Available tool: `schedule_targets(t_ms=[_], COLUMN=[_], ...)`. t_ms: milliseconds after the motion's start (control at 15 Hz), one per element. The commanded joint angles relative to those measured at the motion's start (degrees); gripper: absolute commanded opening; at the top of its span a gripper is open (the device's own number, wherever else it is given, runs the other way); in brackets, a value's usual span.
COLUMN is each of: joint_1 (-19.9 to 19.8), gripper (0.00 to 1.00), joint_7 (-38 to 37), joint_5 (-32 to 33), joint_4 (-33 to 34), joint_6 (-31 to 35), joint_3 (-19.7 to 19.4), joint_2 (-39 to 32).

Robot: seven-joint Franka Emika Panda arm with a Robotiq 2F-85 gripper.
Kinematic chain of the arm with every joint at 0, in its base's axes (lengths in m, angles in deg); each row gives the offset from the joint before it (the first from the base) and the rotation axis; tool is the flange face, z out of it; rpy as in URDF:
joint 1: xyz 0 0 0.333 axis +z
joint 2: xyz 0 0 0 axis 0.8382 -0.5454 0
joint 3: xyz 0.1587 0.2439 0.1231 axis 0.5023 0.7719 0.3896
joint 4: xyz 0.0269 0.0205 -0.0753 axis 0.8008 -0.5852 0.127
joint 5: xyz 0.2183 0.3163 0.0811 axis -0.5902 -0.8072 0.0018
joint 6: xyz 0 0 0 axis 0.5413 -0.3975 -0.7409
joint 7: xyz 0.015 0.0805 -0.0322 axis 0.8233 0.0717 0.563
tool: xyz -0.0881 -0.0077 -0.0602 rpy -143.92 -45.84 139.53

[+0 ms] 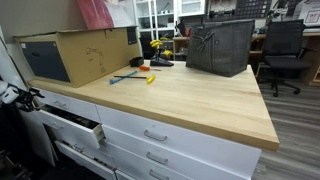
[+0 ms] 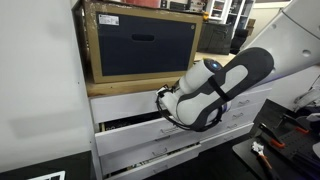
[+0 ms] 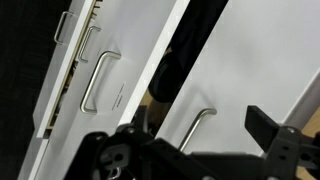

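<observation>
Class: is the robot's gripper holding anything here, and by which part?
Nothing is held. In the wrist view the gripper stands open; the silver metal bar handle of a white drawer shows between its spread fingers, not clamped.

Tabletop [image 1: 190, 100]: bare wood from the centre out to 3 and 5 o'clock; widest free passage.
Cardboard box [image 1: 85, 55]: blocks the tabletop at 10 o'clock.
Grey bin [image 1: 220, 45]: blocks it at 1 o'clock.
Small tools [image 1: 135, 75]: low clutter at 11 o'clock, between box and bin.
Open drawer [image 1: 78, 128]: juts from the cabinet front at 8 o'clock; narrow dark gap above it.
Arm [image 2: 215, 85]: fills the space before the drawers.
Hand [image 3: 200, 122]: fingers spread, close to the drawer fronts.
Drawer handle [image 3: 98, 80]: protrudes at 10 o'clock of the hand.
</observation>
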Motion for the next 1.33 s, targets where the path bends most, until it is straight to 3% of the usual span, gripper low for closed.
schedule_targets(t_ms=[0, 667, 1267], joint_1=[-3.1, -16.8, -27.1], gripper=[1.00, 1.00, 1.00], joint_7=[-5.3, -14.3, -14.2], joint_5=[-4.0, -8.0, -10.6], joint_4=[3.2, 16.2, 19.0], joint_6=[-1.1, -0.5, -0.2], joint_3=[2.5, 16.8, 29.2], joint_2=[-0.5, -1.9, -3.3])
